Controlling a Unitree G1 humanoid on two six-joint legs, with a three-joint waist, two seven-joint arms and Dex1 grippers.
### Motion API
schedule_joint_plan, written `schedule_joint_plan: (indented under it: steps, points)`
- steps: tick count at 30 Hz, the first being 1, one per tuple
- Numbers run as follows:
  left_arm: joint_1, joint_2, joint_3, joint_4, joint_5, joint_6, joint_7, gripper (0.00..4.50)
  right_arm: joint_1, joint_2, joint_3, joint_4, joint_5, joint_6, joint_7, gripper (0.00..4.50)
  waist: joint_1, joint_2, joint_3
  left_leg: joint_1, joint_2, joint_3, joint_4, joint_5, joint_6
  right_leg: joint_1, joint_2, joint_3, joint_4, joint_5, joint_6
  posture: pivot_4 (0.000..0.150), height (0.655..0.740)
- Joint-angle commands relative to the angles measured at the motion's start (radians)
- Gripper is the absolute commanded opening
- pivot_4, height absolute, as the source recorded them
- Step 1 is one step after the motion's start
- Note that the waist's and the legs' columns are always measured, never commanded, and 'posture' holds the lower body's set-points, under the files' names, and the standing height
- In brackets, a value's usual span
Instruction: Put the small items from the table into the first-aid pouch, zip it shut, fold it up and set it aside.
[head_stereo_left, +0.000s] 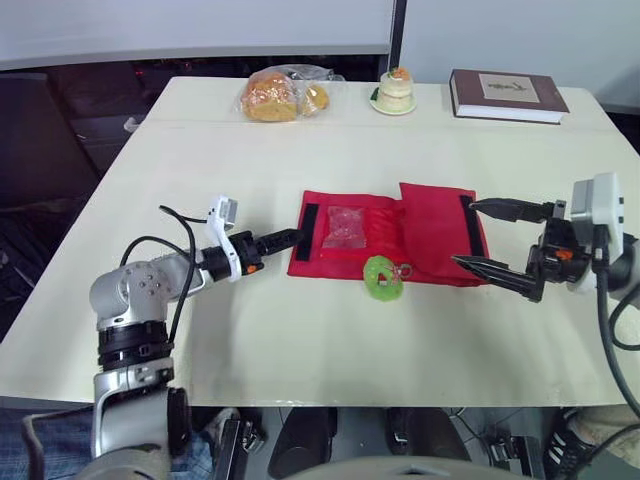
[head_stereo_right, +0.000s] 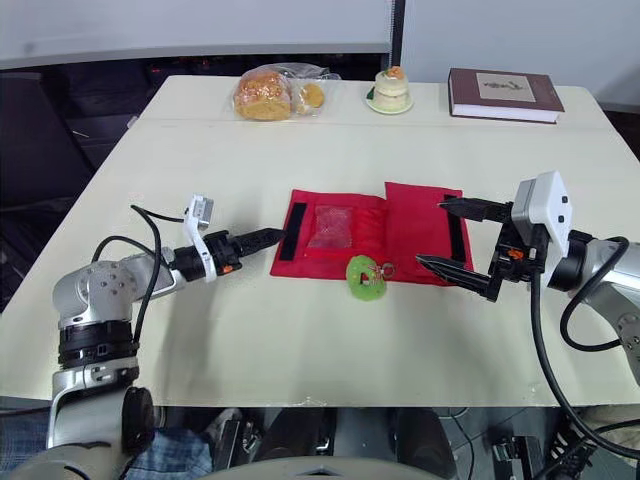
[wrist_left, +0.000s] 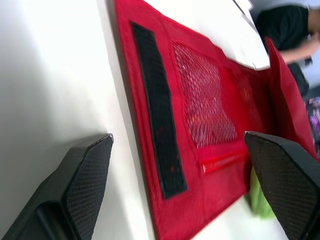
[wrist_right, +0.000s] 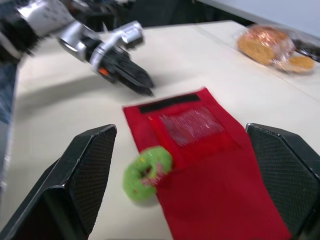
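Left eye view: the red first-aid pouch (head_stereo_left: 430, 235) is seen lying unfolded at the middle of the counter (head_stereo_left: 300, 340), and a green ring-shaped item (head_stereo_left: 381, 276) is found touching its near edge. The left claw (head_stereo_left: 283, 239) is held just beside the pouch's left end, fingers parted. The right claw (head_stereo_left: 465, 233) is spread wide at the pouch's right edge.

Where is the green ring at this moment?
In the head views the green ring lies on the table against the near edge of the open red pouch, between the left pincer and the right pincer.
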Motion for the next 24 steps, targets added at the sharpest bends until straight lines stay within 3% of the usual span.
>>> schedule_joint_plan:
  steps: [1,4,13,18,24]
  points:
    - [-0.018,-0.03,0.031,0.028,-0.02,0.079,0.056,4.5,-0.01,-0.004,-0.032,-0.036,0.03,0.001,-0.015,4.42,0.0,0.0,0.0,0.001,0.0,0.0,0.0,0.0,0.0,0.001,0.0,0.0,0.0,0.0,0.0,0.15,0.74]
    - [-0.046,-0.067,0.057,0.038,-0.065,0.161,0.058,4.5,-0.01,-0.007,-0.032,-0.039,0.031,-0.004,-0.021,4.42,0.0,0.0,0.0,0.003,-0.001,0.0,0.0,0.0,0.0,0.003,-0.001,0.0,0.0,0.0,0.0,0.15,0.74]
    - [-0.094,-0.113,0.13,0.082,-0.139,0.232,0.04,0.23,0.0,-0.011,-0.041,-0.053,0.049,-0.003,-0.035,4.5,-0.001,-0.001,0.0,0.002,-0.002,-0.001,0.0,0.001,0.0,0.003,-0.005,-0.002,-0.001,0.0,0.0,0.15,0.74]
    - [-0.046,-0.036,0.084,0.036,-0.157,0.241,-0.053,0.08,0.002,-0.003,-0.034,-0.057,0.063,-0.001,-0.042,4.5,-0.007,-0.001,0.0,0.002,-0.002,-0.001,0.0,0.001,0.0,0.003,-0.005,-0.002,-0.001,0.0,0.0,0.15,0.74]
    - [0.023,0.211,-0.032,0.067,-0.117,0.18,-0.275,0.08,-0.006,0.008,0.004,-0.045,0.046,-0.009,-0.042,4.5,-0.011,-0.001,0.0,0.003,-0.001,0.0,-0.002,0.003,-0.003,0.003,-0.005,-0.001,-0.001,0.0,0.0,0.15,0.74]
